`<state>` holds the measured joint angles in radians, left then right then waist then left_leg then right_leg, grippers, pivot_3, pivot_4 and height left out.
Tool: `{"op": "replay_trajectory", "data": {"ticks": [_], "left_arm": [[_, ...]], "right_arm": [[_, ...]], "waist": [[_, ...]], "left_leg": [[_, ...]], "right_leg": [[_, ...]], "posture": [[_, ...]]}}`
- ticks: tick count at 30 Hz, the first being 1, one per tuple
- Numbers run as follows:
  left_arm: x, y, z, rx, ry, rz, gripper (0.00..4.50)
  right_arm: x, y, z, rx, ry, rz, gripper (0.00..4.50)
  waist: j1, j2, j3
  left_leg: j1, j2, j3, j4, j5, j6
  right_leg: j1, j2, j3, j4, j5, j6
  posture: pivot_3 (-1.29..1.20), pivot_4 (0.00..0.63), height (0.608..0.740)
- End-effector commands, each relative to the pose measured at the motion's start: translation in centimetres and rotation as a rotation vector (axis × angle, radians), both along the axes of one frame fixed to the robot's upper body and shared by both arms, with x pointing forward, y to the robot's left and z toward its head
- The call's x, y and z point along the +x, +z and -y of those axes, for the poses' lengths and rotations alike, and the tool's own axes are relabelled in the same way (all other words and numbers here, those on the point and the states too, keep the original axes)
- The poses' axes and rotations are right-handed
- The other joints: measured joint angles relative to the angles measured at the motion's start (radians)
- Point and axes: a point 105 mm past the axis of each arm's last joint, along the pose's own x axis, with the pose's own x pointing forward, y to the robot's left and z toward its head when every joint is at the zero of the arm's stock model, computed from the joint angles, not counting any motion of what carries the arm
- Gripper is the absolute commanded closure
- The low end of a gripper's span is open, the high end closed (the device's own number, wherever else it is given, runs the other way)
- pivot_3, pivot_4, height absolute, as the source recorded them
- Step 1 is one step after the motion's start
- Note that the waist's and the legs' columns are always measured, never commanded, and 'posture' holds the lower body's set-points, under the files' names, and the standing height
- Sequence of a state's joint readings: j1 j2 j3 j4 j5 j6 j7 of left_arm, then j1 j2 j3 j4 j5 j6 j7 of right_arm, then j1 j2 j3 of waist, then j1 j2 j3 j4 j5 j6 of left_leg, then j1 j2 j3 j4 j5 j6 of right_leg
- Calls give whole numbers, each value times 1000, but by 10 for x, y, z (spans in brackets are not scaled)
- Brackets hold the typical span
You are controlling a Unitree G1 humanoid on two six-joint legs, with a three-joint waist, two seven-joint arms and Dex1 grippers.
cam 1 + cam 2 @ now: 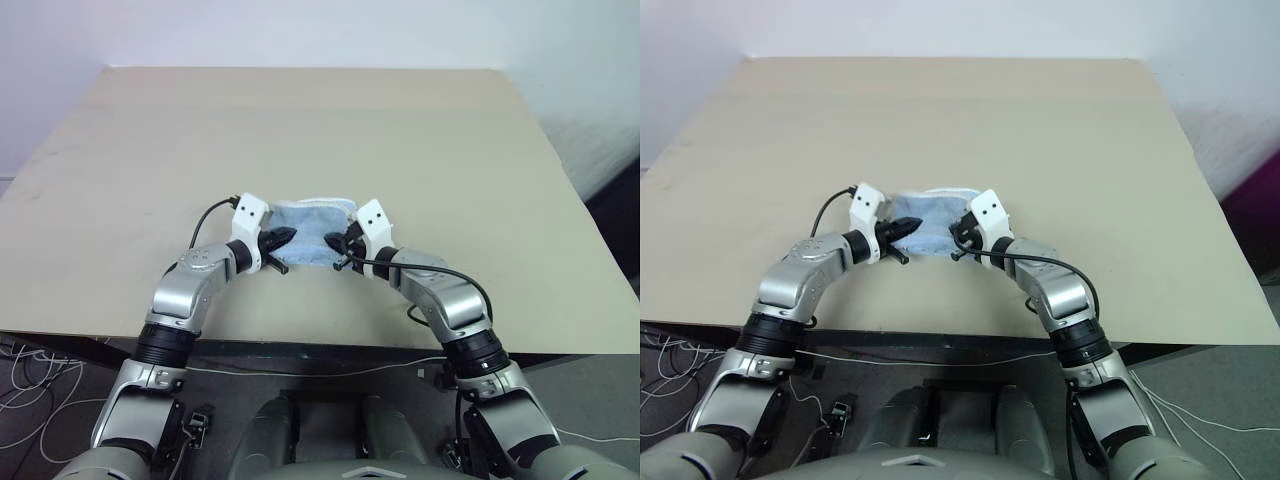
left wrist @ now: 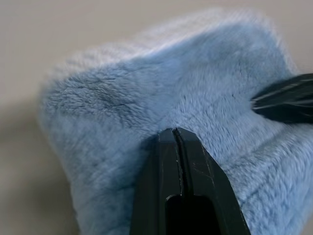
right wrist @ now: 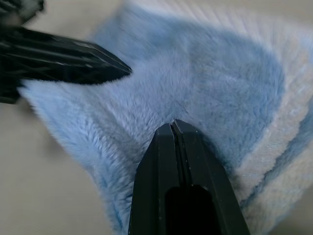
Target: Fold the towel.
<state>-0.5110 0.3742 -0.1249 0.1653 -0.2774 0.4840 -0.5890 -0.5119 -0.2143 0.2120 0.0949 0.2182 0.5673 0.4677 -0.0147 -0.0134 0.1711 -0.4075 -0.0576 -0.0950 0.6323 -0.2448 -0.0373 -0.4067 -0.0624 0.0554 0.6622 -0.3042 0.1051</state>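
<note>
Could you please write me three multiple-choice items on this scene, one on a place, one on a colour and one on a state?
1. Where does the towel lie on the table?
A. At the far edge
B. Near the edge closest to the robot, between the two grippers
C. At the far right corner

2. What colour is the towel's fluffy face?
A. Light blue
B. Red
C. Dark green

3. How do the fingers of the left gripper and the right gripper stand?
A. Both spread wide
B. Left spread wide, right shut
C. Both shut, tips at the towel

Answers: 1 B, the head views show the towel bunched between the two grippers by the near edge. 2 A, both wrist views show light blue pile. 3 C, each wrist view shows its fingers pressed together against the cloth.
</note>
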Motion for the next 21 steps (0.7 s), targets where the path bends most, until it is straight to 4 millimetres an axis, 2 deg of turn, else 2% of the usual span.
{"op": "replay_trajectory", "data": {"ticks": [1, 6, 9, 12, 15, 21], "left_arm": [[0, -5, -2, 5, 12, 1, 4460], [3, 37, -13, -169, 63, 139, 4460], [0, 49, -31, -186, 97, 174, 4460], [-2, 54, -52, -184, 145, 191, 4500], [-5, 54, -64, -169, 165, 195, 4500], [-9, 52, -70, -136, 145, 194, 4500]], "right_arm": [[-2, 0, 1, 8, -1, 15, 4500], [-9, 31, 12, 88, -4, 105, 4500], [-17, 50, 26, 154, -15, 129, 4500], [-22, 60, 41, 221, -43, 90, 3935], [-21, 60, 51, 320, -75, -21, 2983], [-13, 37, 55, 502, -146, -321, 969]], "waist": [[0, 0, 0], [0, 0, 0], [-2, 0, 0], [-5, 0, 0], [-3, 0, 0], [-1, 0, 0]], "left_leg": [[0, 0, 0, 0, 0, 0], [-1, 0, 0, 1, 0, 0], [-1, 1, 0, 1, 0, 0], [-1, 1, 0, 0, 0, 0], [-1, 1, 0, 0, 0, 0], [-1, 1, 0, 0, 0, 0]], "right_leg": [[0, 0, 0, 0, 0, 0], [0, 0, 0, 1, 0, 0], [-2, -1, 0, 1, 0, 0], [-2, -1, 0, 1, 0, 0], [-1, -1, 0, 1, 0, 0], [-1, -1, 0, 1, 0, 0]], "posture": [[0, 150, 740], [0, 150, 740], [0, 150, 740], [0, 150, 740], [0, 150, 740], [0, 150, 740]]}}
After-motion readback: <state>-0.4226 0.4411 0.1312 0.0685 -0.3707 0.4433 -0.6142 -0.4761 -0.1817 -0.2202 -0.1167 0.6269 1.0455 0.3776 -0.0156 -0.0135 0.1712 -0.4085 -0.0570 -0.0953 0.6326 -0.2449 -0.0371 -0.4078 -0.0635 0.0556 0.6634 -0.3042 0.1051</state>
